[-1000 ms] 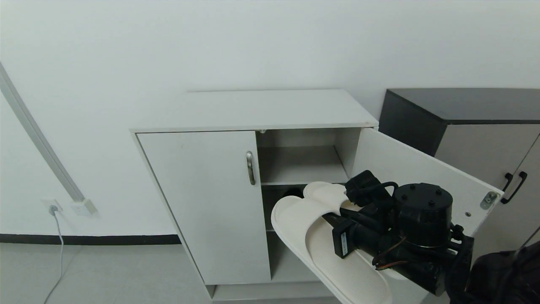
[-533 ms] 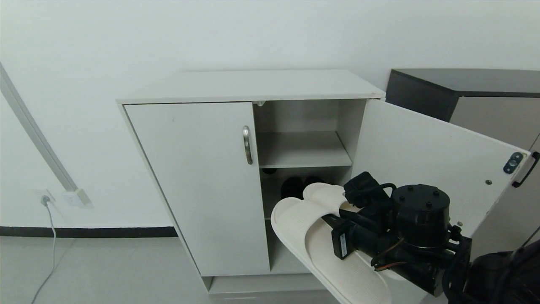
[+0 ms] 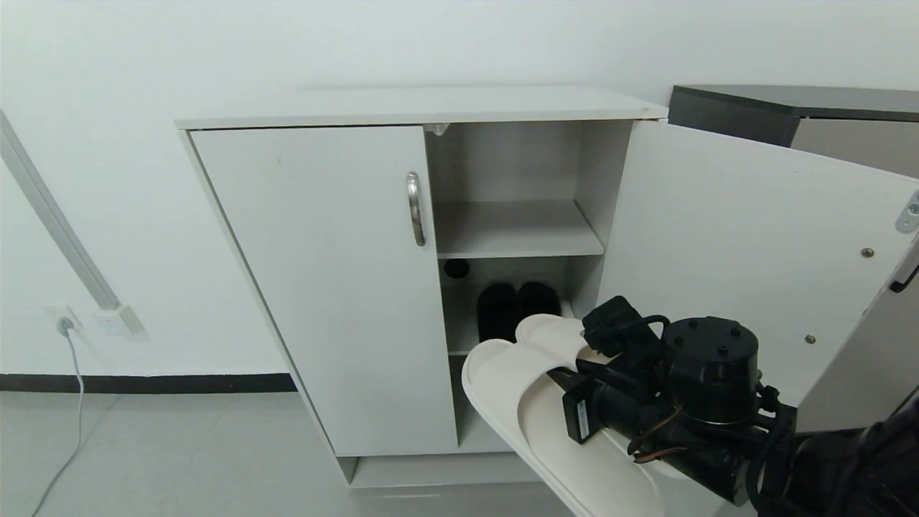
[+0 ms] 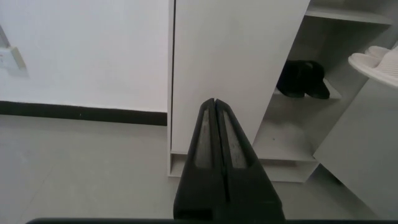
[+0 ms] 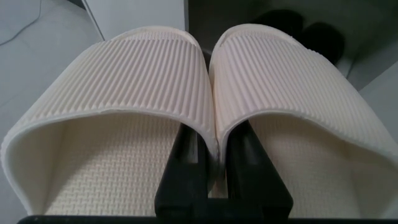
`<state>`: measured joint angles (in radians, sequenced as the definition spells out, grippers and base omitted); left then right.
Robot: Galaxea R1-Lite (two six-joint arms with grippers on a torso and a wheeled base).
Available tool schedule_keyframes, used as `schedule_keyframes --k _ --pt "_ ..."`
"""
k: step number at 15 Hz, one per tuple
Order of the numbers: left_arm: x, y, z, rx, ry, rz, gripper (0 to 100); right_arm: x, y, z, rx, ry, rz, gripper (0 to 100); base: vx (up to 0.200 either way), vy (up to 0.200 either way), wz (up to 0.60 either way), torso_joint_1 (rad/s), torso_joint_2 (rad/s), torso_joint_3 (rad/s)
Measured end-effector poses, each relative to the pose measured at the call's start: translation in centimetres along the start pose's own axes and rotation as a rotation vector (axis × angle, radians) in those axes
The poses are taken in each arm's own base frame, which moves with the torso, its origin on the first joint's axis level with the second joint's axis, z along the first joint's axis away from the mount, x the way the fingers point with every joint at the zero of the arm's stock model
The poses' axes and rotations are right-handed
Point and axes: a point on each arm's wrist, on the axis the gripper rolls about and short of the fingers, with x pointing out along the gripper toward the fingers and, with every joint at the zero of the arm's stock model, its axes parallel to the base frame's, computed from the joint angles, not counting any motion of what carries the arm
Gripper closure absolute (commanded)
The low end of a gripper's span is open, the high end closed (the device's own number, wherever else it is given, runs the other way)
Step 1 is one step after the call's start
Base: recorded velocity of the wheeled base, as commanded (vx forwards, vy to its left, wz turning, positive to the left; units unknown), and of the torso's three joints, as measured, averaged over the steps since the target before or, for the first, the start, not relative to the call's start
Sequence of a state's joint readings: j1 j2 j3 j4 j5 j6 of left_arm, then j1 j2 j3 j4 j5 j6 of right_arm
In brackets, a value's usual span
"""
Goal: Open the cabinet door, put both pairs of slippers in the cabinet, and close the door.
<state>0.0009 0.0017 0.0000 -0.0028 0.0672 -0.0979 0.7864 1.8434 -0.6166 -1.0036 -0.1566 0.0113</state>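
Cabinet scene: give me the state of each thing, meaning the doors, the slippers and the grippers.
right cabinet door: open, swung outward.
left cabinet door: shut.
black slippers: stored inside the cabinet.
white slippers: held before the opening, not yet inside.
right gripper: shut on the white slippers.
left gripper: shut, empty.

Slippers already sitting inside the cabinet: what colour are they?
Plain black. The black slippers show best in the head view.
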Motion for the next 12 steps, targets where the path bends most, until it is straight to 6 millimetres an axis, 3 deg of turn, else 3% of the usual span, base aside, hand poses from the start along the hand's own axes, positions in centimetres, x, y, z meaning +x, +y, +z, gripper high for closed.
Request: schedule_keyframes --k 7,12 --pt "0.0 0.0 0.0 -0.004 -0.001 -0.001 100 0.3 -0.1 -0.3 -0.038 0.005 -0.052 100 0.0 0.0 0.0 -0.003 0.05 0.04" --pt "0.0 0.0 0.0 -0.006 -0.001 0.0 100 2.6 0.6 0.8 0.006 -0.003 -0.235 100 0.0 0.0 0.0 0.001 0.02 0.006"
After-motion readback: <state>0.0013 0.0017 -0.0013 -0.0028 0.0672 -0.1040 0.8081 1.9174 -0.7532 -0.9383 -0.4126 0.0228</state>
